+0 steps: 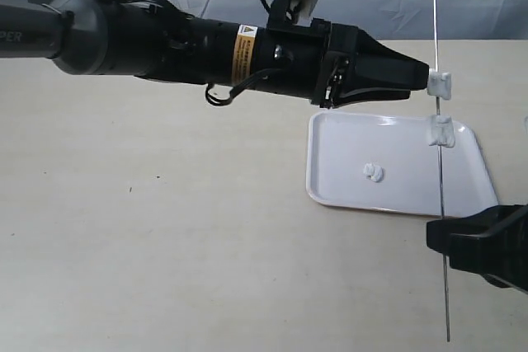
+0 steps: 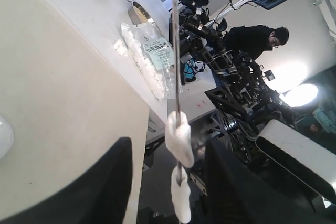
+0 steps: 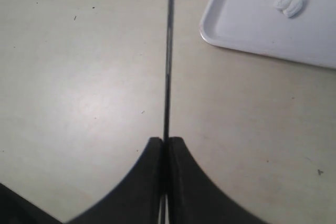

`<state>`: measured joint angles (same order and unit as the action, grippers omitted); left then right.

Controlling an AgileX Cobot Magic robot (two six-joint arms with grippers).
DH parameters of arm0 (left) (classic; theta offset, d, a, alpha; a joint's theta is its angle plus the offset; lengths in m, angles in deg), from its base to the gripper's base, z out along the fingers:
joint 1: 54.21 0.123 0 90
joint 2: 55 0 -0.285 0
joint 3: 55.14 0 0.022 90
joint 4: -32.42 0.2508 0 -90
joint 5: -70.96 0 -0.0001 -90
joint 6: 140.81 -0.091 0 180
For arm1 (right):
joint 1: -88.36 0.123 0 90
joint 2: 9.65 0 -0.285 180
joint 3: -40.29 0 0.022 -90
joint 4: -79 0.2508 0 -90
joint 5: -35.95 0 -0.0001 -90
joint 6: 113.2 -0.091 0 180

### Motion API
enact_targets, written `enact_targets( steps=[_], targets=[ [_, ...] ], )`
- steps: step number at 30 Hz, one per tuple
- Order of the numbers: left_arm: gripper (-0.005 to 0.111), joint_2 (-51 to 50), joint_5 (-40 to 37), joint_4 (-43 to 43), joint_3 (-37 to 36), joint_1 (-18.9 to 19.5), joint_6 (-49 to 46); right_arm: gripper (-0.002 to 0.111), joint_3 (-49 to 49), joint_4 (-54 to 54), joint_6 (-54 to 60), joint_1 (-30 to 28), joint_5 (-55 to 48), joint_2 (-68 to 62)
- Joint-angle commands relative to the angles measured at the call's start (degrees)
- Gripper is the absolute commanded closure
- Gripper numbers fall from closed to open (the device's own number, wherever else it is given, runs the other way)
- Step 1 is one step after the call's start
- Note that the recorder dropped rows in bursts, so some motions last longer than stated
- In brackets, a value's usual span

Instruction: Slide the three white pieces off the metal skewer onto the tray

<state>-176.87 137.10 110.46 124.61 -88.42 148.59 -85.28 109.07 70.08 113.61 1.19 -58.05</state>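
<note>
Right gripper point(image 3: 165, 148) clamps the upright metal skewer point(image 1: 442, 187); left gripper point(image 2: 167, 148) straddles it, jaws apart. Two white pieces point(image 1: 440, 82) sit threaded; the third piece point(image 1: 374, 172) lies on the tray point(image 1: 346, 133), nine o'clock from the skewer.

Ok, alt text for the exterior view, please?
The right gripper grips the metal skewer, with two white pieces threaded on it and a third lying on the tray. The left gripper reaches the upper piece from the left.
</note>
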Motion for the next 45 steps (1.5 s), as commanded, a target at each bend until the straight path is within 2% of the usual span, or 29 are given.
enact_targets(
  steps=[1, 18, 29, 41, 45],
  targets=[
    [0.064, 0.1, -0.5, -2.8, -0.1, -0.2, -0.3, 0.109, 0.2, 0.2, 0.6, -0.2, 1.0, 0.3],
    [0.065, 0.0, -3.4, -2.9, -0.1, -1.9, -1.0, 0.109, 0.2, 0.4, 1.0, -0.2, 1.0, 0.3],
    [0.107, 0.0, -4.3, -3.2, -0.1, -2.0, -1.6, 0.109, 0.2, 0.6, 1.1, -0.2, 1.0, 0.3],
    [0.107, 0.0, -3.6, -9.2, 0.2, -3.0, -5.2, 0.109, 0.2, 0.6, 1.1, -0.2, -0.5, 0.3],
    [0.107, 0.0, -6.9, -11.5, 0.3, -3.0, -5.5, 0.109, 0.6, 0.6, 1.1, -0.2, -2.0, 0.3]
  ],
)
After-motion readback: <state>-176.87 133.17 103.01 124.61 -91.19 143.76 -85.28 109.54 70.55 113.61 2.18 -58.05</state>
